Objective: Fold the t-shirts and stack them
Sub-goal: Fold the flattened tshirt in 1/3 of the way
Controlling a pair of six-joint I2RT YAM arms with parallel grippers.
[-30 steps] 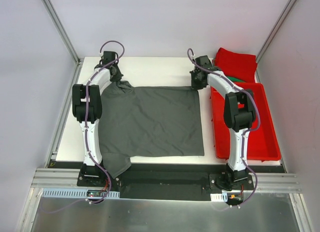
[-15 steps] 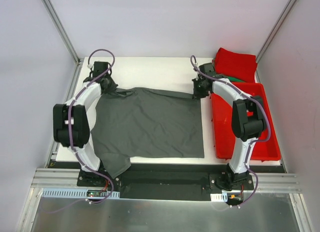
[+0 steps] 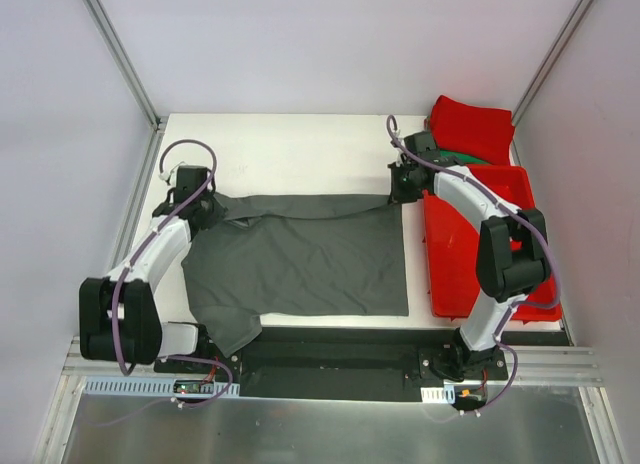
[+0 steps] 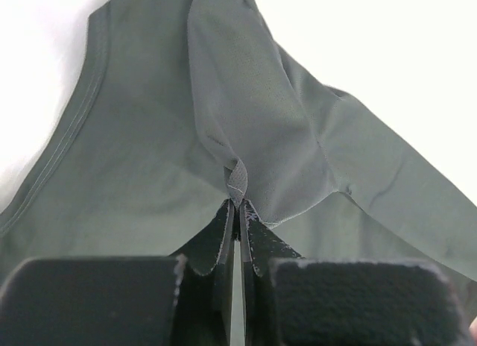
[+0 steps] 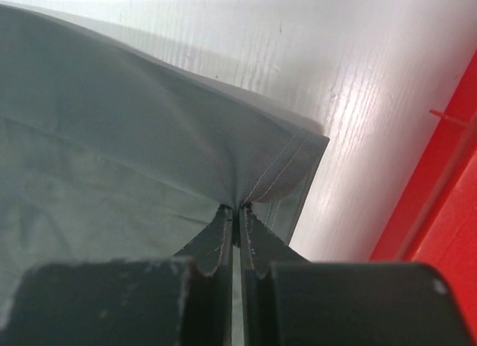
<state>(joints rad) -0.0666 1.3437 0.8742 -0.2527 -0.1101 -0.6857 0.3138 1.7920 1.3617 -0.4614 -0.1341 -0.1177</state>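
Dark grey t-shirt (image 3: 300,259) lies spread on the white surface (image 3: 290,149), with its far edge raised in a darker fold running between the two pincers and one sleeve hanging over the near-left edge. Left pincer (image 4: 237,212) is clamped on a bunched pinch of cloth at the far-left end; right pincer (image 5: 237,210) is clamped on the stitched far-right corner, just beside the red tray (image 3: 450,284). Folded red t-shirt (image 3: 470,126) sits at the far-right corner behind the tray, with a sliver of the teal-green t-shirt (image 3: 466,159) showing at its near edge.
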